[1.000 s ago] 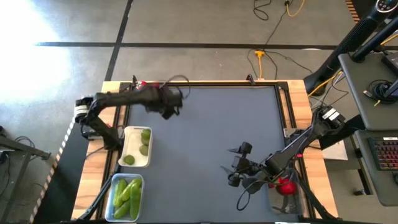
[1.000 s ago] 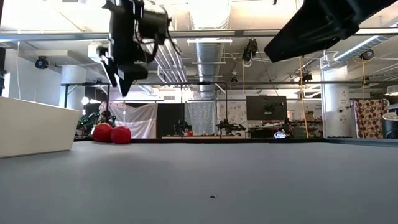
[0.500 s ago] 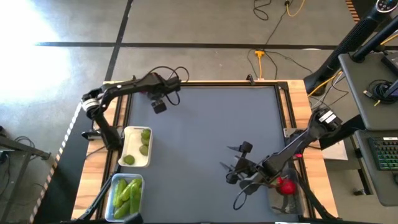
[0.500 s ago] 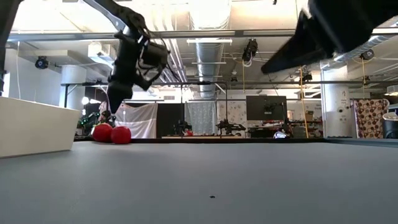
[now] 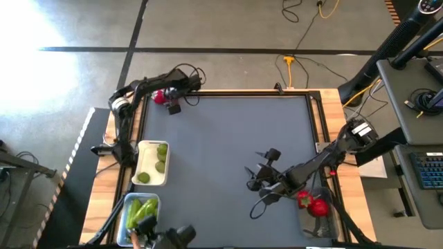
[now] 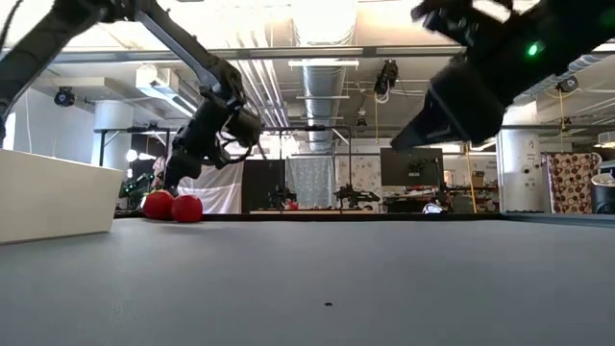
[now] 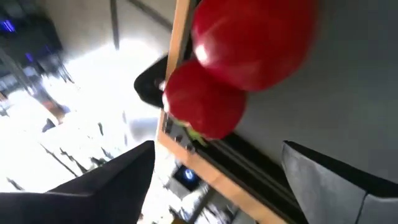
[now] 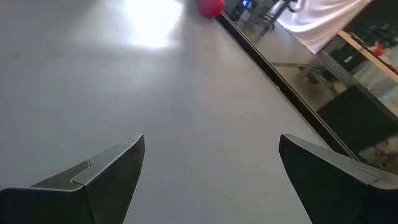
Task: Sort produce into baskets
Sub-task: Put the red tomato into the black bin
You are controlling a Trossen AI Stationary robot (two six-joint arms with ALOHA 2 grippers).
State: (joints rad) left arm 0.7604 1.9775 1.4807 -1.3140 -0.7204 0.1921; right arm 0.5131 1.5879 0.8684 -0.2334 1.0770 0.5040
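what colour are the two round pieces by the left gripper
Glossy red, clearest in the left wrist view, just ahead of the open left gripper.

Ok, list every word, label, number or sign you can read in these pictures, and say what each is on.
None can be read.
White tag on the left arm: too small to read.
White tag on the right arm: too small to read.
Screens in the room behind the table, low view: too blurred to read.

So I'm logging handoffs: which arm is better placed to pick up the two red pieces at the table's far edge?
Left. The left gripper is open right beside the two red pieces, which fill its wrist view. The right gripper, also open, hangs far off near the table's opposite corner.
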